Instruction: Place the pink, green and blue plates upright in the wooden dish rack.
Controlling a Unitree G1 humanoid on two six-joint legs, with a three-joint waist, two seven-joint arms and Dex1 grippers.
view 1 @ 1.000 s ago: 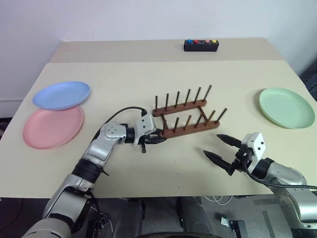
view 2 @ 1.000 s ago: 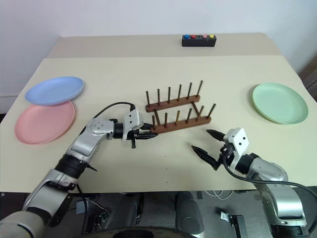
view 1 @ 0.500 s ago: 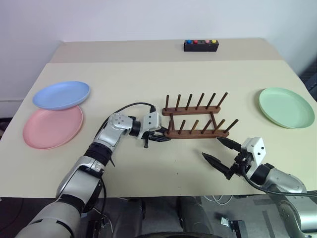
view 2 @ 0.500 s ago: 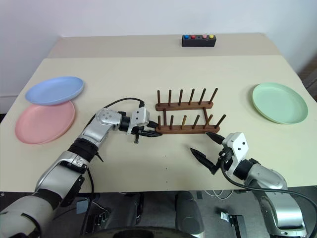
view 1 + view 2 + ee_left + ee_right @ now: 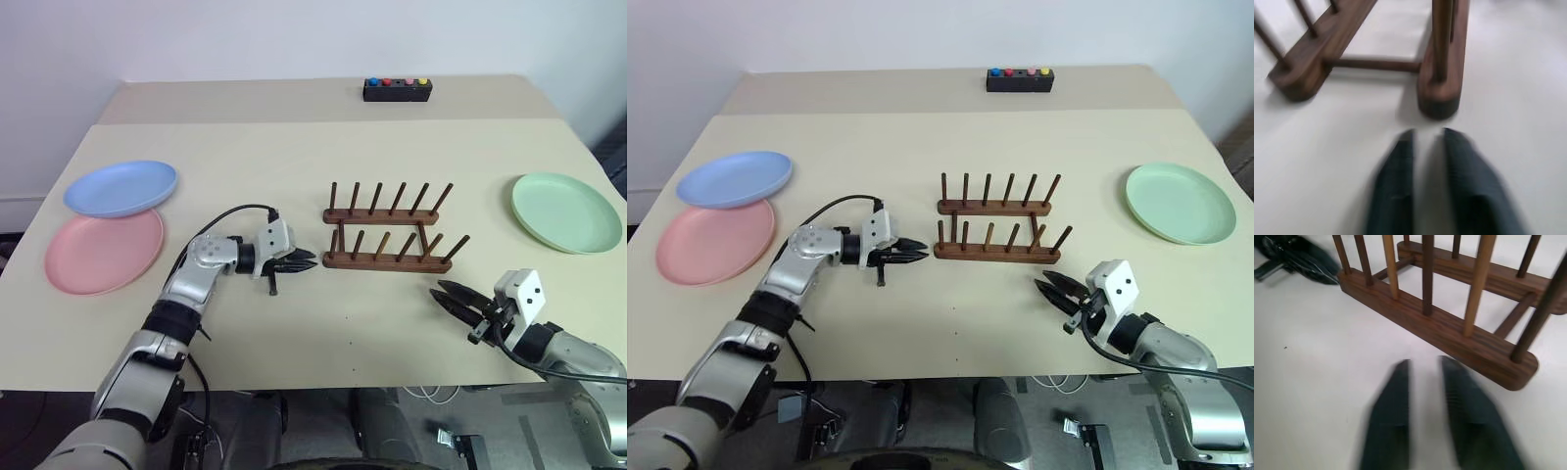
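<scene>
The wooden dish rack [image 5: 387, 257] stands empty in the middle of the table, its rails square to the front edge. The blue plate [image 5: 120, 188] lies flat at the far left, its rim overlapping the pink plate [image 5: 103, 251] just in front of it. At the right edge lies the green plate [image 5: 566, 211], also flat. My left gripper [image 5: 312, 259] is shut and empty, pointing at the rack's left end [image 5: 1442, 93] with a small gap to it. My right gripper [image 5: 438, 292] is shut and empty, low over the table in front of the rack's right end [image 5: 1440, 328].
A black box with coloured buttons [image 5: 397, 90] sits at the back of the table, beyond a seam. Bare tabletop [image 5: 353, 333] lies between the rack and the front edge. My left gripper [image 5: 1298, 262] also shows past the rack in the right wrist view.
The rack swung from a skewed angle to square with the table edge. My left gripper then drew back from its left end. My right gripper shut and shifted slightly right.
</scene>
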